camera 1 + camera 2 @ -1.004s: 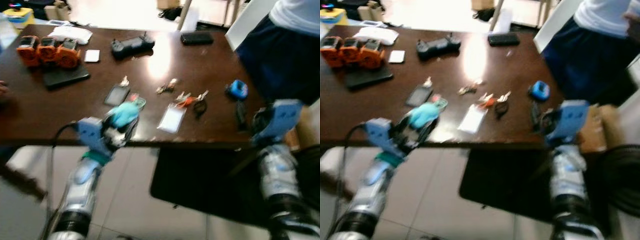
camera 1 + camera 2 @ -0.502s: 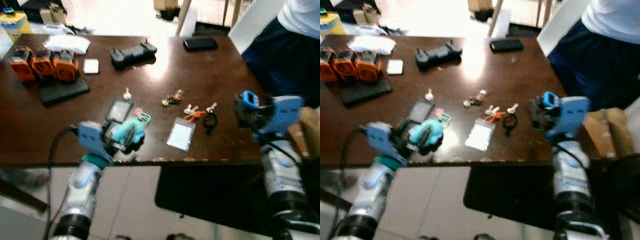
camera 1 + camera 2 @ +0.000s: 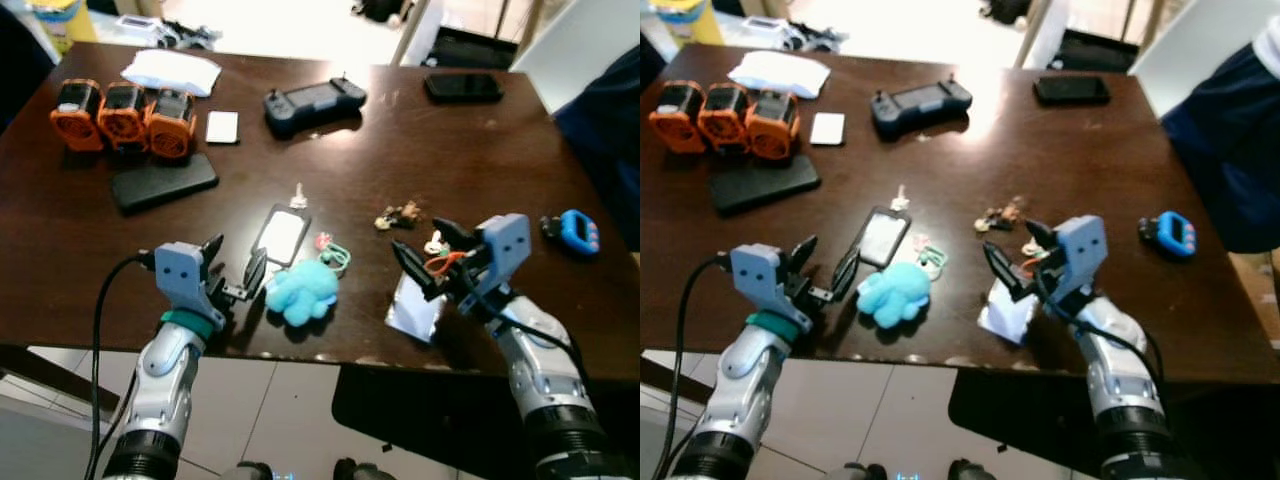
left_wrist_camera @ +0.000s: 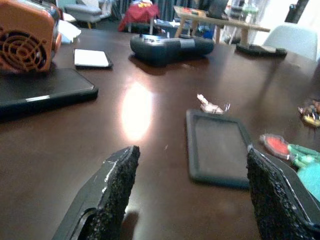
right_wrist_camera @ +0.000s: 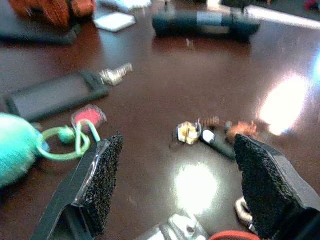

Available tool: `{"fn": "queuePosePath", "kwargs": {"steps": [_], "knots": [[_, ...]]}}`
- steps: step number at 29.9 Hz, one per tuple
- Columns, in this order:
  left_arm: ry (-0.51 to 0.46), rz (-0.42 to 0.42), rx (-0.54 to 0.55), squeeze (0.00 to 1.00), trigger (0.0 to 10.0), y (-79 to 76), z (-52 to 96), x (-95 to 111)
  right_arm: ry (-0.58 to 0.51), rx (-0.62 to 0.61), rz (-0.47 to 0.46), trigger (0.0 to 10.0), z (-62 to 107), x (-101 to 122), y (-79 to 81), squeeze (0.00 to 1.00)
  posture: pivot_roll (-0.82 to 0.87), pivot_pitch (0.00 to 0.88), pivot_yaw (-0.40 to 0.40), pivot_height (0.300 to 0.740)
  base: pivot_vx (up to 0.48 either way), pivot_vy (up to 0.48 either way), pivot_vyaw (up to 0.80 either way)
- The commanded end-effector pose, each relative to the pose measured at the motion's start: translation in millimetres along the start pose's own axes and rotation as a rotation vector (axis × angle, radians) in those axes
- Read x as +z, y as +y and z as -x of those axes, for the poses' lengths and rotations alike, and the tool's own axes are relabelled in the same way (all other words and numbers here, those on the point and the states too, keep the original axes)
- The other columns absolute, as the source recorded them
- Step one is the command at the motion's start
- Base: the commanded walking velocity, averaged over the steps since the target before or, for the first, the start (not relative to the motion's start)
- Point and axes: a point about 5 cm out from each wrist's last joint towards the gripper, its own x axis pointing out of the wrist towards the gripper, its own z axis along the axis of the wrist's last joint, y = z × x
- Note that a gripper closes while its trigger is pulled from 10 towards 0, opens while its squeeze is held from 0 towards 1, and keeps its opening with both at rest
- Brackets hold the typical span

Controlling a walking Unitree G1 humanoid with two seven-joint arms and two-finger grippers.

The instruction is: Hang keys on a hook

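With the right gripper (image 3: pixel 428 258) wide open and empty above the keys (image 3: pixel 441 262), we judge them light, rigid and slippery on the surface (image 3: pixel 400 150), best gripped at the ring.

A dark wooden table (image 3: pixel 480 140) holds three orange devices (image 3: pixel 125 115) at the far left, with a black slab (image 3: pixel 163 182) just nearer. A white card (image 3: pixel 222 127) lies right of them, then a black controller (image 3: pixel 314 102) and a black phone (image 3: pixel 462 87) farther right. White cloth (image 3: pixel 171 71) sits far left. A blue timer (image 3: pixel 579 231) lies right.
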Motion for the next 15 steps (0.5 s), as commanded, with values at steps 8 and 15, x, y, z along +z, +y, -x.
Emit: {"fn": "queuePosePath", "kwargs": {"steps": [8, 15], "knots": [[0.047, 0.009, -0.056, 0.00, 10.0, -9.1, 8.0, -10.2, 0.109, -0.215, 0.057, 10.0, 10.4, -11.3, -29.2, 0.00, -0.03, 0.115, 0.041, 0.740, 0.000, 0.000, 0.00], [0.061, 0.019, -0.070, 0.00, 10.0, -13.0, 12.0, -14.1, 0.148, -0.441, 0.069, 10.0, 25.8, -6.7, -63.5, 0.00, -0.02, 0.121, 0.038, 0.740, 0.000, 0.000, 0.00]]}}
